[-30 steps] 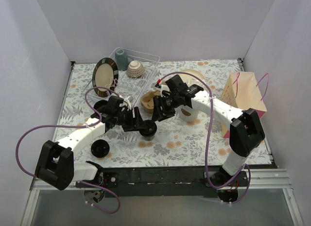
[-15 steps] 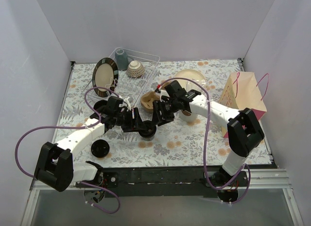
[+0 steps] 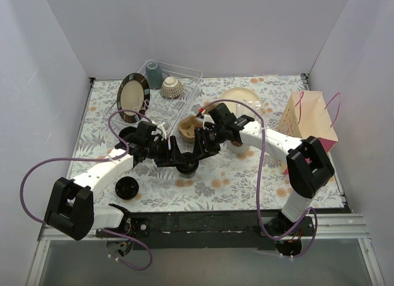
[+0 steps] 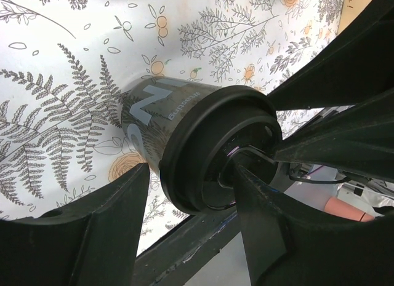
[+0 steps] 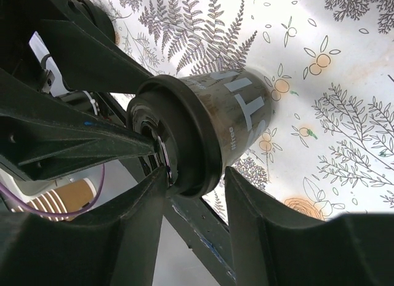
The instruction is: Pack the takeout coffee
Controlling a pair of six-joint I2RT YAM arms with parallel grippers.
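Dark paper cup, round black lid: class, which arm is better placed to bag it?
Right, probably: left gripper and right gripper flank the cup, but the tan paper bag stands on the right.

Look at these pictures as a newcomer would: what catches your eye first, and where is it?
Both arms meet mid-table over one dark cup with a black lid. The left gripper and right gripper each have fingers either side of that lid, though a firm grip cannot be confirmed. A paper bag with pink handles sits at the table's right edge, and a loose black lid lies near the front left.
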